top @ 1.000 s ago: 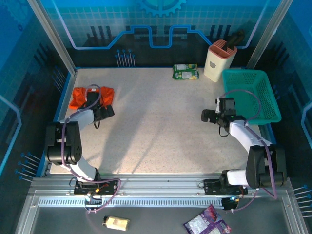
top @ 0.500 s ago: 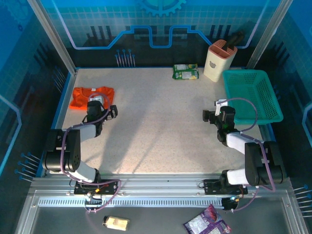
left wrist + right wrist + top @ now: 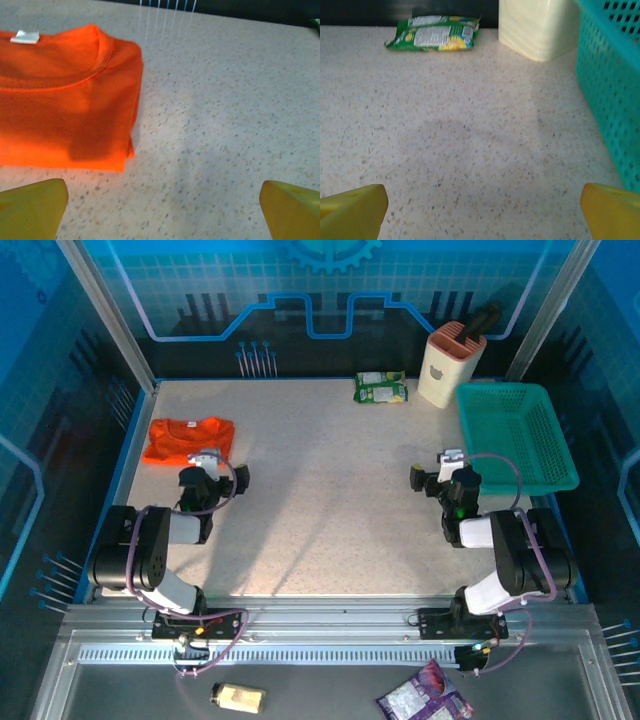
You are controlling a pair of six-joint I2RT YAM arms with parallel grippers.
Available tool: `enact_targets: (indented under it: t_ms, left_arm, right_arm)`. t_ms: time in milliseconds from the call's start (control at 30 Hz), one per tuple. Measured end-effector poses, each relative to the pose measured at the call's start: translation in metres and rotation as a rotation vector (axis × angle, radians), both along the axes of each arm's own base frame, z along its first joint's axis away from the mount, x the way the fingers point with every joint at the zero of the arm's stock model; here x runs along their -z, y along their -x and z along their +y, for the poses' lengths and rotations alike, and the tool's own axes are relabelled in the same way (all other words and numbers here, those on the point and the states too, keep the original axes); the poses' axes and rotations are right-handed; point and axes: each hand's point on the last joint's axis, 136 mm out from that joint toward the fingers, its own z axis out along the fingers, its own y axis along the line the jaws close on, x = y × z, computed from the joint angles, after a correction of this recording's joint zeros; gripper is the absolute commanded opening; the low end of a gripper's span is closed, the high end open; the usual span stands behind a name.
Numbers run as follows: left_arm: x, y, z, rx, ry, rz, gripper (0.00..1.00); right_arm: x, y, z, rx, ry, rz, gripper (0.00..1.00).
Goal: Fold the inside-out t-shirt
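Since the left gripper (image 3: 162, 202) backed off the inside-out t-shirt (image 3: 188, 440), the shirt lies folded flat at the far-left of the table (image 3: 320, 500), just beyond the gripper. The right gripper (image 3: 482, 202) has drawn in too; both claws are spread wide, gripping nothing. The teal basket (image 3: 500, 390) sits at the right edge; the cream block (image 3: 445, 365) beside it holds a dark handle (image 3: 485, 318).

Speckled beige table (image 3: 330, 500); blue printed back wall (image 3: 400, 280); metal frame posts (image 3: 105, 310); grey rail base (image 3: 330, 640) in front.

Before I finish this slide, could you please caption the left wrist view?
Folded orange t-shirt on the speckled table, beyond the open left hand.
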Motion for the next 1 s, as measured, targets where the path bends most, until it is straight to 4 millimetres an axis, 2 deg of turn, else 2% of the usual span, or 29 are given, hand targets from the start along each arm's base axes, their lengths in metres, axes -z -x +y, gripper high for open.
enact_targets:
  t_ms: [1000]
  left_arm:
    - [-0.0029,-0.0021,-0.0021,-0.011,-0.043,-0.011,0.99]
  right_arm:
    - [-0.0036,-0.0048,-0.0008,0.024,0.049,-0.008,1.0]
